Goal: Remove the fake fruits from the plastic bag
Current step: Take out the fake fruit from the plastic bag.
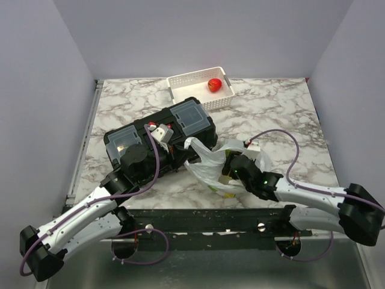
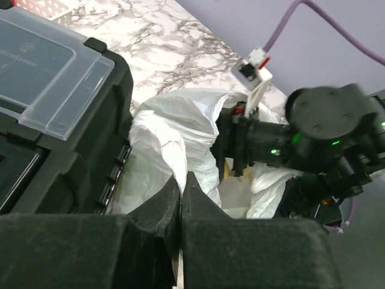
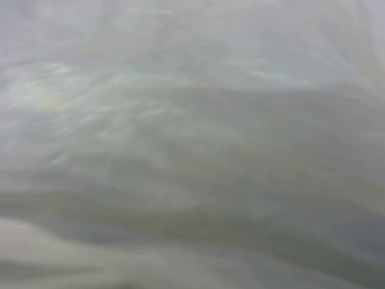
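Observation:
The white crinkly plastic bag (image 1: 207, 168) lies in front of the black toolbox (image 1: 180, 120), with yellowish fruit shapes showing through it. My left gripper (image 2: 182, 180) is shut on the bag's left edge (image 2: 174, 132), with a strip of plastic pinched between the jaws. My right gripper (image 1: 228, 167) reaches into the bag's open mouth from the right. Its fingers are hidden in the plastic, also in the left wrist view (image 2: 236, 147). The right wrist view shows only blurred bag film (image 3: 192, 144). A red fake fruit (image 1: 214, 84) lies in the white perforated basket (image 1: 180, 81).
The toolbox stands directly left of and behind the bag, touching it, with clear lids (image 2: 54, 72). The basket stands at the back centre. A metal rail (image 1: 210, 214) runs along the table's near edge. Grey walls close in the sides and back.

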